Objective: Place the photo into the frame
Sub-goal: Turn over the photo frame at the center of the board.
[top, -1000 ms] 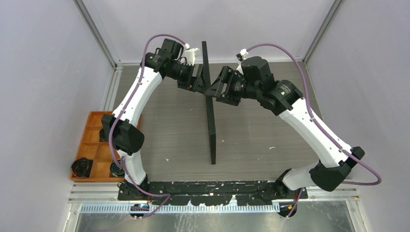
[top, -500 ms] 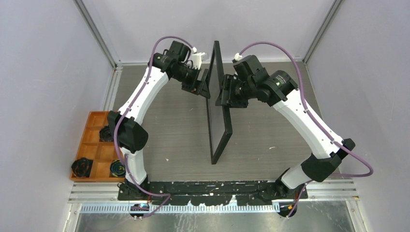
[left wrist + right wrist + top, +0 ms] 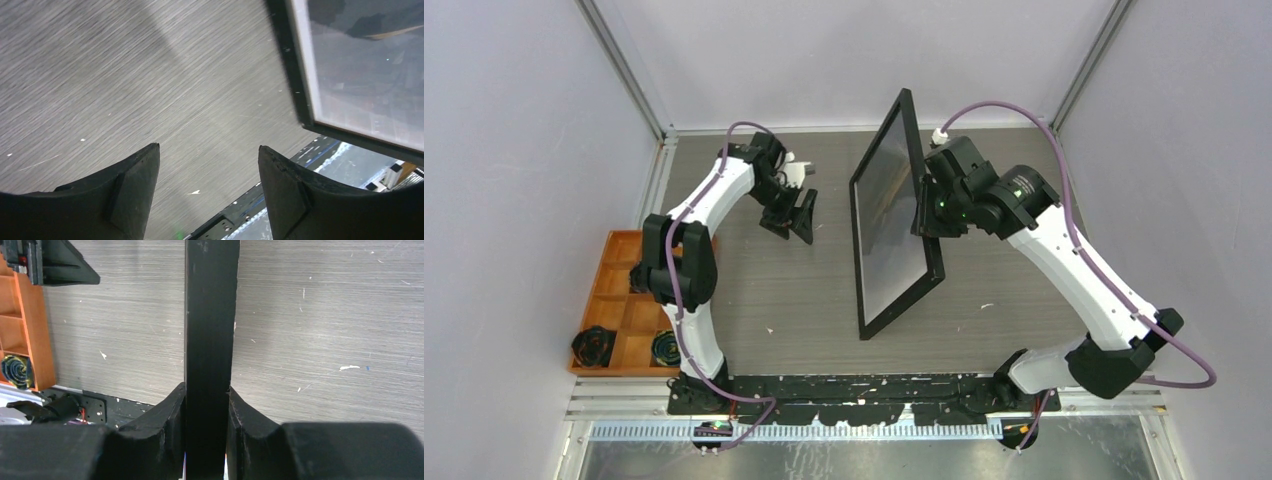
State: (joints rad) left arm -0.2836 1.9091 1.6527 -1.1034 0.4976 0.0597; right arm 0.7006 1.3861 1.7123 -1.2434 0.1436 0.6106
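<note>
There is one frame (image 3: pixel 210 315), black and thin. The right arm's fingers (image 3: pixel 167 415) are clamped on one of its rails, one finger on each side. The frame leans over near the middle of the surface (image 3: pixel 774 290), a bit toward the far edge. Its front faces left and up. Its low long side is down by the surface, but I cannot tell if it touches. One photo (image 3: pixel 889 220), dark with a thin white edge, shows inside the frame.

The left arm's fingers (image 3: pixel 132 185) are wide apart and hold nothing. They hang over the surface, left of the frame and not touching it.

One orange tray (image 3: pixel 619 300) sits at the left edge. Three dark rolls (image 3: pixel 594 345) lie in it.
</note>
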